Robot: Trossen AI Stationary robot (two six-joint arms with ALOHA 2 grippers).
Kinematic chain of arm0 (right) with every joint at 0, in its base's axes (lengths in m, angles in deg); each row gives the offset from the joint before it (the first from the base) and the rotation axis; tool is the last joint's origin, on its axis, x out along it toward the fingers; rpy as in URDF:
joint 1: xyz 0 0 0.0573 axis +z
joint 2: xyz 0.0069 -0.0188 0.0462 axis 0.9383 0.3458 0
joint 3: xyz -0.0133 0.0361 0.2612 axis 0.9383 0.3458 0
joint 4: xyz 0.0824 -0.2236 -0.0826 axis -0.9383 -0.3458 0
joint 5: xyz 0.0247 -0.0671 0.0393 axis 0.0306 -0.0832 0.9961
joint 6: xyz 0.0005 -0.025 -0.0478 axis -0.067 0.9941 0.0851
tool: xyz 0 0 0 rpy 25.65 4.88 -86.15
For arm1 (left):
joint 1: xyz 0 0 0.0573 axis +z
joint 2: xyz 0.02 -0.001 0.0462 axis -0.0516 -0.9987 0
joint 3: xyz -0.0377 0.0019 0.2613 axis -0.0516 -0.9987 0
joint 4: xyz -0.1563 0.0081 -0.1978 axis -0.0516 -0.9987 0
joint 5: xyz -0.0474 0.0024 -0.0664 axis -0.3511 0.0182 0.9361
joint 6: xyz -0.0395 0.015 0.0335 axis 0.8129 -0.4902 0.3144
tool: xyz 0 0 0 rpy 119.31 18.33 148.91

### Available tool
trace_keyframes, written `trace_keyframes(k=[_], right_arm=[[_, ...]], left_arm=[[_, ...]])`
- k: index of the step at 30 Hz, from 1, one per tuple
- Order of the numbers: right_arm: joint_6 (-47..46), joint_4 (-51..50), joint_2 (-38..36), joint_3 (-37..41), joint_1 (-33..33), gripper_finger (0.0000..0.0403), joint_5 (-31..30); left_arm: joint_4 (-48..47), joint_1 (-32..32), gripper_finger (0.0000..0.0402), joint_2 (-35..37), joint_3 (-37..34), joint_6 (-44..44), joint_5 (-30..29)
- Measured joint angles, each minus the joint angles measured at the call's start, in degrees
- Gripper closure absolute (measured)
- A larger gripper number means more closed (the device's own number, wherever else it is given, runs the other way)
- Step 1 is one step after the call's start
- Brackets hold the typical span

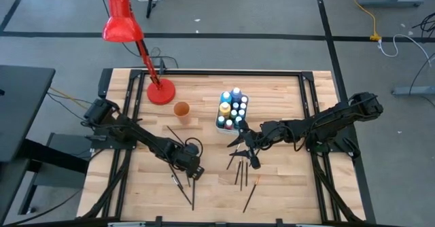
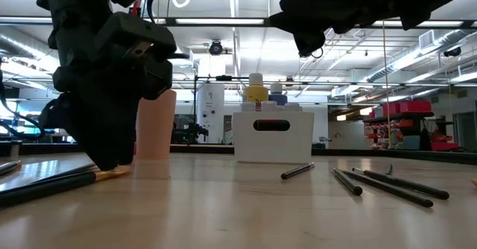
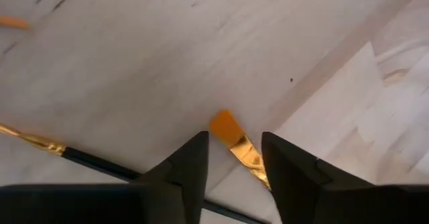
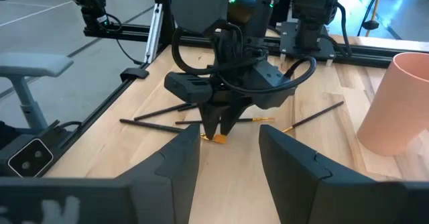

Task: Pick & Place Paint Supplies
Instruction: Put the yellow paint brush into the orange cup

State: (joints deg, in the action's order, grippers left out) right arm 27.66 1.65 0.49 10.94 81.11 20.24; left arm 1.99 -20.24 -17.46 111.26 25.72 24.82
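Left tool (image 3: 234, 158), lower left of the high view, stood spread astride a brush (image 3: 236, 143) lying on the table (image 1: 285, 186); light, thin, prone to roll, so pinch its ferrule. Right tool (image 1: 250, 152) hung spread, empty.

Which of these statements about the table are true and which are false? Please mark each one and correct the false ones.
1. The left end effector is down at the table over a brush with an orange tip. True.
2. The white box holds paint bottles. True.
3. The peach cup lies on its side. False: it stands upright on the table, beside the base of the red lamp.
4. The right end effector carries a paint bottle. False: its fingers stand apart with nothing between them.
5. All the brushes are already in the cup. False: several brushes lie loose on the wooden table.
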Motion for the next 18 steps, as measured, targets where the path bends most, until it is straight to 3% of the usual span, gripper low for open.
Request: trace_keyframes(k=[10, 18], right_arm=[[0.0, -0.2, 0.0, 0.0, 0.0, 0.0246, 0.0], [0.0, -0.5, 0.0, 0.0, 0.0, 0.0246, 0.0]], left_arm=[[0.9, 0.0, 0.0391, -0.3, -0.2, -3.7, -3.5], [5.9, 0.1, 0.0395, -0.4, -0.2, -8.3, -4.6]])
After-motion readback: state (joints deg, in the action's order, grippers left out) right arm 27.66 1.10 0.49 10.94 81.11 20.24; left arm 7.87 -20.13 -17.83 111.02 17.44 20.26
